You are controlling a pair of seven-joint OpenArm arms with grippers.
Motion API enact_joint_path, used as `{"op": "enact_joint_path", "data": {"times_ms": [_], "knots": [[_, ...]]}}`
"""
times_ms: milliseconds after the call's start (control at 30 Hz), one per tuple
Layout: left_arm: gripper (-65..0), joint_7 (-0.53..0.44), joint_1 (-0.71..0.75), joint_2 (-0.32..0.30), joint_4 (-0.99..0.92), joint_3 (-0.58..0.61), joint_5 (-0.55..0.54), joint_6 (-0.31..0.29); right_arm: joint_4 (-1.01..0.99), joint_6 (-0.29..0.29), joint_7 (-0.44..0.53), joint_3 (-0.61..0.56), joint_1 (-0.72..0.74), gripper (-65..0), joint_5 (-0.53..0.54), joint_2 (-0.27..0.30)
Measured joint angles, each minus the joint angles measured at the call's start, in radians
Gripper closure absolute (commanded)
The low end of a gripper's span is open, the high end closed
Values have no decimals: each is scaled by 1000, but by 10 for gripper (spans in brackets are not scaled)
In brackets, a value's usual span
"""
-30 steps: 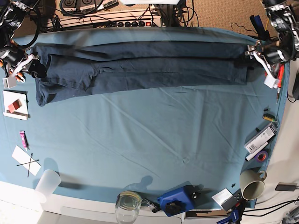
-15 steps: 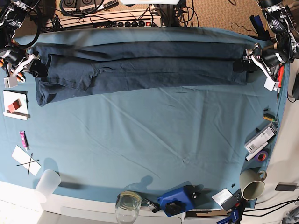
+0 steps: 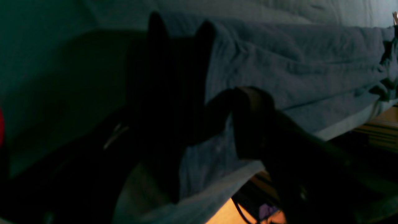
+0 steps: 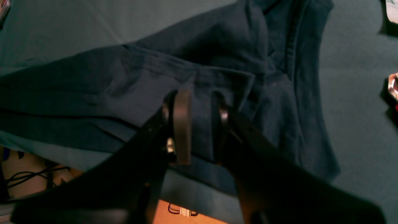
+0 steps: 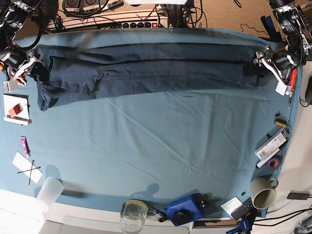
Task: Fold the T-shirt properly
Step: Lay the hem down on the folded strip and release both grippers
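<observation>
The dark navy T-shirt [image 5: 146, 70] lies as a long narrow band across the far side of the teal tablecloth [image 5: 156, 146]. In the base view my right gripper [image 5: 35, 68] is at the shirt's left end. Its wrist view shows both fingers [image 4: 182, 124] a little apart above the T-shirt [image 4: 236, 56] near the table edge, with nothing held between them. My left gripper [image 5: 252, 67] sits at the shirt's right end. It stands half open [image 3: 214, 59], with the T-shirt's [image 3: 295, 62] edge lying below its dark fingers [image 3: 252, 124].
Along the left edge lie a white card with a red block [image 5: 15, 109], a pink item [image 5: 24, 145] and a crossed paper [image 5: 28, 168]. A plastic cup [image 5: 48, 192], glass jar [image 5: 133, 214], blue device [image 5: 185, 208] and mug [image 5: 263, 192] line the front. Markers and tape [image 5: 273, 163] sit on the right.
My left gripper has moved inward and down a little over the shirt's right end. The right gripper and the shirt have stayed where they were.
</observation>
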Motion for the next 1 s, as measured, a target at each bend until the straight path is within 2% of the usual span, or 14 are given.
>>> {"op": "enact_joint_path", "data": {"times_ms": [100, 167, 300, 433, 500, 600, 700, 833, 900, 1000], "knots": [[-358, -28, -3, 0, -1, 0, 11, 0, 0, 0, 0, 0, 0, -121, -2, 3], [-358, -29, -14, 0, -3, 0, 29, -31, 0, 0, 0, 0, 0, -121, 1, 2], [-336, -26, -22, 1, -4, 1, 50, -42, 0, 0, 0, 0, 0, -121, 2, 1], [-315, -73, -26, 38, 2, 6, 143, -49, -1, 0, -2, -4, -1, -121, 9, -5], [-315, -110, -29, 54, 9, 22, 201, -80, -2, 0, -2, -4, -1, -121, 9, -6], [-315, -134, -34, 52, 18, 58, 248, -78, -2, 0, 0, -4, 0, -121, 9, -5], [-315, -131, -34, 41, 22, 72, 251, -60, -2, 0, 0, -4, 0, -121, 9, -5], [-313, -82, -39, 14, 29, 103, 249, -56, -2, 0, 0, -2, -2, -121, 9, -2], [-313, -68, -42, -1, 31, 123, 242, -16, -2, 0, 0, -2, -2, -121, 9, -2], [-313, -45, -50, -6, 33, 130, 243, -6, -2, 0, 0, -2, -2, -121, 8, -2]]}}
